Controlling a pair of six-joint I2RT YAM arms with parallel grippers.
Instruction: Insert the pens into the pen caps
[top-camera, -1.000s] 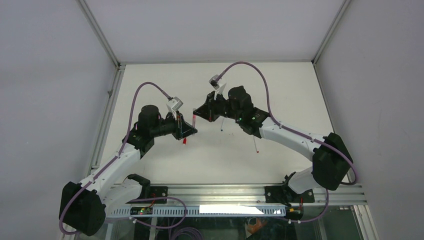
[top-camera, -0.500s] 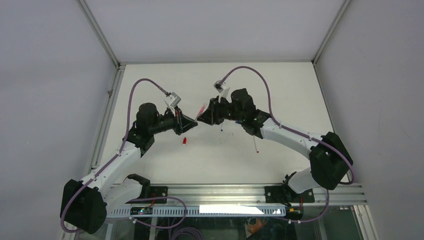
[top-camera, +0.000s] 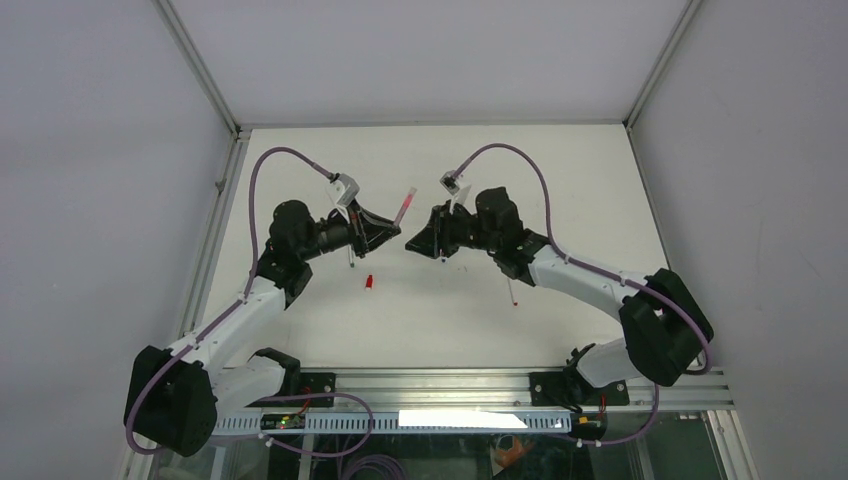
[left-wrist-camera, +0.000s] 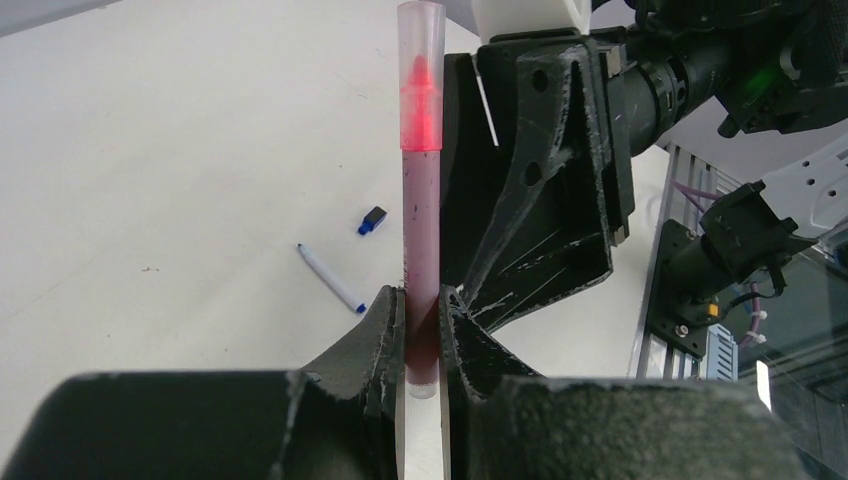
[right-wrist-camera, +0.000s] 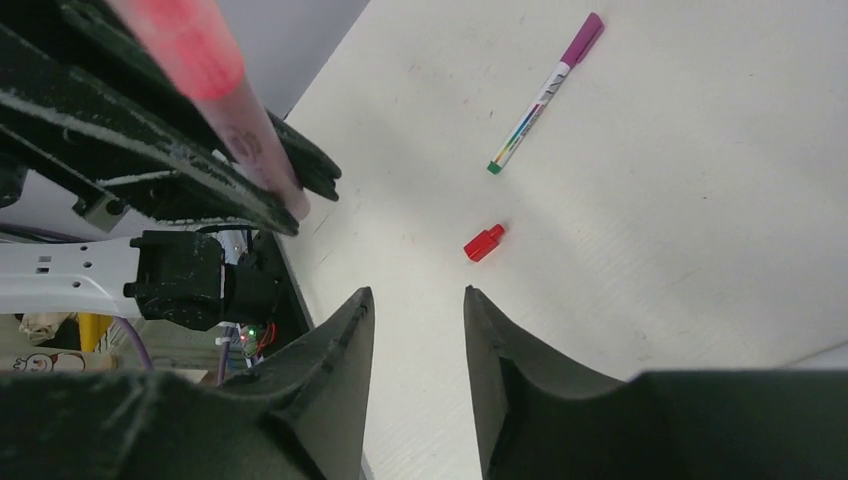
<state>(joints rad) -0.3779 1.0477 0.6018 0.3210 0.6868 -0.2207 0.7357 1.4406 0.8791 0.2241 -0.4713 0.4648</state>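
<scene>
Above the counter (left-wrist-camera: 150, 150), my left hand (left-wrist-camera: 422, 305) grips the pale red pen (left-wrist-camera: 421, 220), its pale cap (left-wrist-camera: 421, 40) seemingly seated. My right hand (right-wrist-camera: 415, 297) gapes empty. Next, likely: lay it down, fetch the red cap (right-wrist-camera: 484, 242).

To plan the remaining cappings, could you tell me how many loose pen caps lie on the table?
2: a red cap near mid-table, and a blue cap beside the white pen. Others may be hidden.
</scene>
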